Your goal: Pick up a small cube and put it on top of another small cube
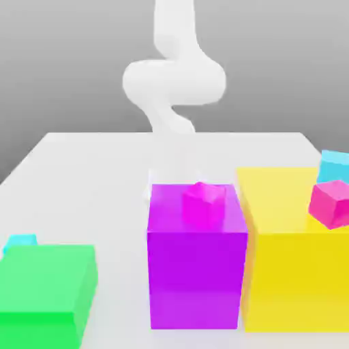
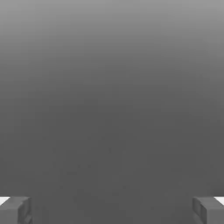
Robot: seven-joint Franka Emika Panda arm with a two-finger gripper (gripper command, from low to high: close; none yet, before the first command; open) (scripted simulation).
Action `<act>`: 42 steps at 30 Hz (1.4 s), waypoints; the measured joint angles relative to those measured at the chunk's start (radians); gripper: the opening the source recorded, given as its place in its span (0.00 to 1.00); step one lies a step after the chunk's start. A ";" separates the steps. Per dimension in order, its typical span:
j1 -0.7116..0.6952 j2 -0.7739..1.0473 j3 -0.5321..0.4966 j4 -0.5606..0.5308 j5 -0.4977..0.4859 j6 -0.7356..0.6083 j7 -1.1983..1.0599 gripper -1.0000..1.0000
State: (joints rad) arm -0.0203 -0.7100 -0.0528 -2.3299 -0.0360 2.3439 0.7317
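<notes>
In the exterior view, a small magenta cube [image 1: 203, 202] rests on top of a big purple block [image 1: 197, 272]. A small pink cube [image 1: 332, 202] lies tilted on a big yellow block [image 1: 290, 272]. One small cyan cube [image 1: 335, 165] sits on the yellow block, and another [image 1: 21, 241] peeks out behind a big green block [image 1: 46, 290]. My white arm [image 1: 174, 82] rises at the far side of the table, well behind the blocks. In the hand view my gripper [image 2: 112, 210] is open, its grey fingertips [image 2: 15, 210] far apart with nothing between them, facing a plain grey background.
The white table [image 1: 88, 177] stretches back from the three big blocks, which stand in a row along its near side. A wide gap separates the green and purple blocks; the purple and yellow blocks almost touch.
</notes>
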 joint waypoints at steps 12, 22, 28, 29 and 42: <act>-0.097 0.425 -0.323 -0.145 -0.062 0.213 -0.412 0.50; -0.285 0.819 -0.466 -0.262 0.199 0.386 -0.974 0.50; -0.471 1.045 -0.275 -0.240 0.435 0.526 -1.208 0.50; -0.499 1.075 -0.241 -0.233 0.464 0.548 -1.230 0.00; -0.412 0.894 -0.383 -0.261 0.239 0.425 -1.067 0.00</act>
State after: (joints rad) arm -0.4322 0.1838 -0.4359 -2.5911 0.2031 2.7687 -0.3354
